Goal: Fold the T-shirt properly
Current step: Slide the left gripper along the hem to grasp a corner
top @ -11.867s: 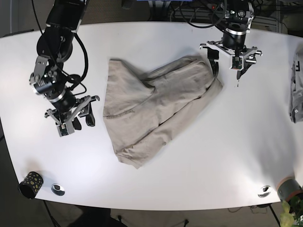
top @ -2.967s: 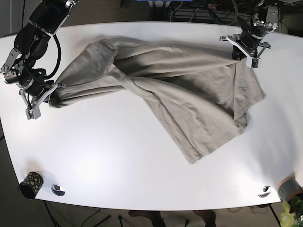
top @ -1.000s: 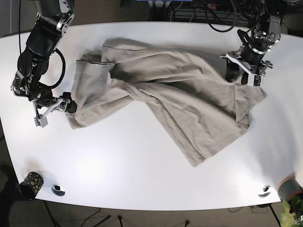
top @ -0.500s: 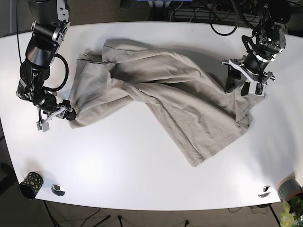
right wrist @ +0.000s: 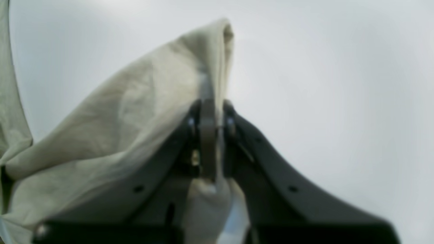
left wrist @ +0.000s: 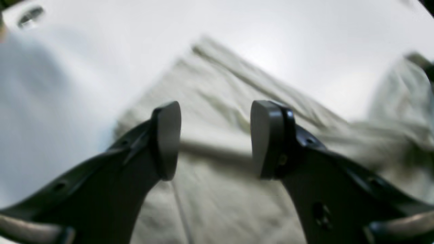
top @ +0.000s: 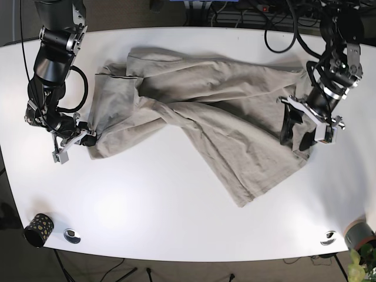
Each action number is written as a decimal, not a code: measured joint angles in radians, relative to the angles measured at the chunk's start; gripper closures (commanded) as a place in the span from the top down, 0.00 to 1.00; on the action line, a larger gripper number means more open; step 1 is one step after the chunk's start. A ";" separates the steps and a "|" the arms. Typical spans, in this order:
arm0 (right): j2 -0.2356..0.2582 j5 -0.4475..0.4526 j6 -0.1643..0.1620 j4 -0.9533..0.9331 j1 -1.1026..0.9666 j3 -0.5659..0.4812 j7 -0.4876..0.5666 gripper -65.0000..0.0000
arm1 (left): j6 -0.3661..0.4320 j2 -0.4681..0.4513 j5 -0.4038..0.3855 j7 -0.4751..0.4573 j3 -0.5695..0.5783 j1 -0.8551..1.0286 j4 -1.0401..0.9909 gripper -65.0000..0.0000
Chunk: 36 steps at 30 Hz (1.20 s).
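The T-shirt (top: 205, 123) is thin, limp beige cloth, light and soft, so it will likely sag, drag and crease wherever it is not supported; the safest holds look to be the hems and corners, pinched with 2 layers together rather than in the loose middle. It lies spread and rumpled across the white table (top: 176, 217), twisted through its centre, with 1 long flap running toward the front edge. The right gripper (right wrist: 208, 135) sits at the shirt's far end on the base view's left, its jaws pressed together on a bunched fold of the fabric, which rises in a peak just above the fingertips in the right wrist view. The left gripper (left wrist: 215, 139) is at the opposite end, on the base view's right, with its jaws standing apart and nothing between them; the cloth lies well below it, a seam or hem running across under the gap. Its fingertips do not touch the fabric.
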 measured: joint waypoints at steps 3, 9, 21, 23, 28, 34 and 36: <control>0.002 0.000 0.000 0.010 -0.003 0.002 -0.001 0.00 | -0.006 0.026 0.033 0.065 0.000 -0.120 -0.098 0.48; -0.001 0.002 0.000 0.088 -0.026 0.002 0.001 0.00 | -0.016 0.092 0.080 0.183 0.007 -0.383 -0.333 0.48; -0.008 0.001 -0.004 0.107 -0.038 0.004 -0.011 0.00 | -0.006 0.126 0.182 0.071 0.213 -0.793 -0.993 0.48; -0.008 0.000 -0.004 0.107 -0.038 0.004 -0.010 0.00 | -0.001 0.119 0.197 0.029 0.267 -0.846 -1.094 0.48; -0.009 0.000 0.000 0.108 -0.035 0.004 -0.010 0.00 | -0.005 0.126 0.190 -0.088 0.407 -0.951 -1.369 0.56; -0.009 0.002 0.000 0.108 -0.035 0.004 -0.011 0.00 | -0.006 0.121 0.188 -0.220 0.512 -0.985 -1.523 0.82; -0.010 0.001 0.000 0.108 -0.035 0.004 -0.011 0.00 | -0.006 0.121 0.188 -0.229 0.535 -0.988 -1.538 0.83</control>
